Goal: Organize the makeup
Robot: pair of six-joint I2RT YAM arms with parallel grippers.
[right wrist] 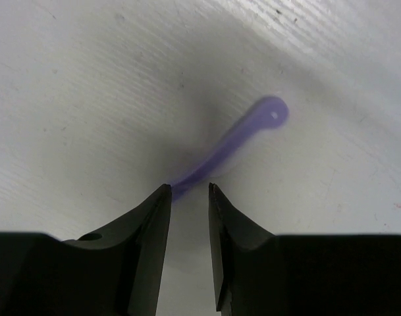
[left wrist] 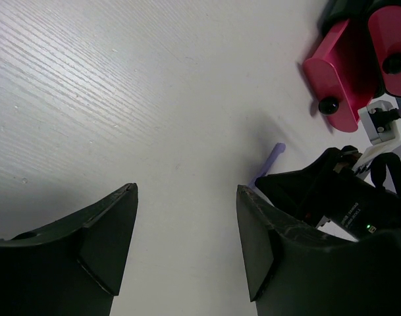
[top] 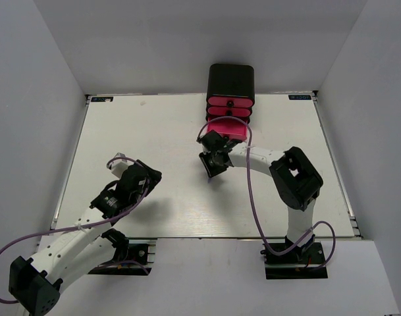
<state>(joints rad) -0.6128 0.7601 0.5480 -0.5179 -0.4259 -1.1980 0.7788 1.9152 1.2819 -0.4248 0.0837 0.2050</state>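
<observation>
A thin purple stick lies flat on the white table. Its rounded end points away, and its near end sits at the tip of my right gripper's left finger. My right gripper hangs low over it with its jaws a little apart and nothing between them. In the top view it is just in front of the open pink drawer. The stick also shows in the left wrist view. My left gripper is open and empty over bare table at the left. No other makeup is in view.
The black box with pink drawers stands at the back centre, its lowest drawer pulled out toward the arms. That drawer's front and knob show in the left wrist view. Grey walls enclose the table on three sides.
</observation>
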